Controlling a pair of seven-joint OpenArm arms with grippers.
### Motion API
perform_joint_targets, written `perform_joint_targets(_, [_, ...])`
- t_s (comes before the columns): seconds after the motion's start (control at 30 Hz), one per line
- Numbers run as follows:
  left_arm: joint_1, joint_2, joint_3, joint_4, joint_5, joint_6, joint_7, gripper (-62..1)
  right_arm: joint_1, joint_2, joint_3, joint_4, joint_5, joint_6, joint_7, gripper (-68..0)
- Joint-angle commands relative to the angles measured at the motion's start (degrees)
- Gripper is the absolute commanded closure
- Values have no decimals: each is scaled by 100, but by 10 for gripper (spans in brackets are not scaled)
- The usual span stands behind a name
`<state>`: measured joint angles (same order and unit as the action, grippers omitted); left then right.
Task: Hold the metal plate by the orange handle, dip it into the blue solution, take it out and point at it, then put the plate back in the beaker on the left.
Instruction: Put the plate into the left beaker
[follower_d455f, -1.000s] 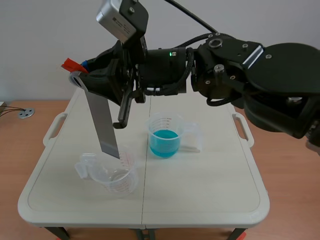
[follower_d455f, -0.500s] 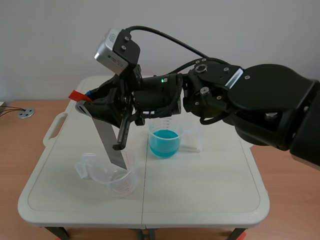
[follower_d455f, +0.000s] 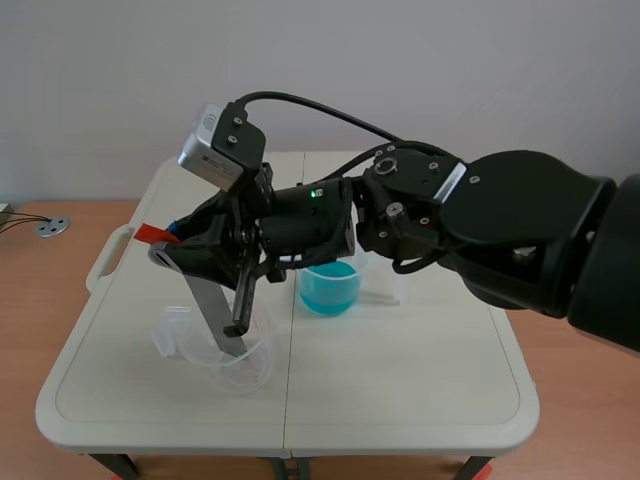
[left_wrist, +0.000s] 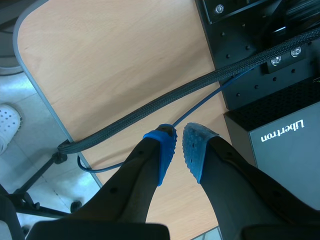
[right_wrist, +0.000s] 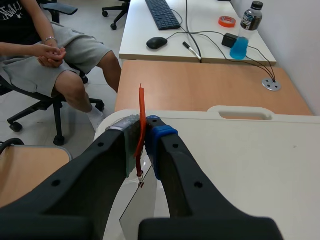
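My right arm comes in from the right and reaches across the table. Its gripper (follower_d455f: 165, 245) is shut on the orange handle (follower_d455f: 153, 233) of the metal plate (follower_d455f: 213, 305). The plate hangs tilted, with its lower end inside the empty clear beaker (follower_d455f: 228, 358) on the left. The beaker of blue solution (follower_d455f: 328, 282) stands to the right of it, behind the arm. In the right wrist view the orange handle (right_wrist: 141, 125) is pinched between the fingers (right_wrist: 161, 150) and the plate (right_wrist: 136, 202) hangs below. My left gripper (left_wrist: 178, 147) is shut on nothing, over a wooden desk away from the table.
The white folding table (follower_d455f: 400, 380) has bare room on its right half. A person (right_wrist: 45, 55) sits on an office chair beyond the table's left end. A desk with a keyboard (right_wrist: 163, 14) and a bottle (right_wrist: 245, 32) stands farther off. Cables (left_wrist: 165, 102) run under my left gripper.
My right arm has come down and slightly forward with the plate. The plate's lower end, above the left beaker's rim a second ago, now sits inside the beaker.
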<state>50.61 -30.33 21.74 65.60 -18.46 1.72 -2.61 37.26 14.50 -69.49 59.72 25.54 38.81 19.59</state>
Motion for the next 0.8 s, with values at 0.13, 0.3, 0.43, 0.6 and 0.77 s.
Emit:
perform_joint_targets(0.13, [31,-4,11,72,-15,-9,-37,-94,15,-83,39,52,52,28,33,-13])
perform_joint_targets(0.3, [31,-2,11,72,-15,-9,-35,-94,-101,-83,42,52,24,26,-125,-13])
perform_joint_targets(0.43, [31,-2,11,72,-15,-9,-35,-94,-125,-83,42,52,17,26,-179,-13])
perform_joint_targets(0.6, [31,-2,11,72,-15,-9,-37,-94,-127,-72,42,52,17,24,-254,-13])
perform_joint_targets(0.77, [31,-2,11,72,-15,-9,-37,-94,-125,-70,42,52,15,24,-275,-13])
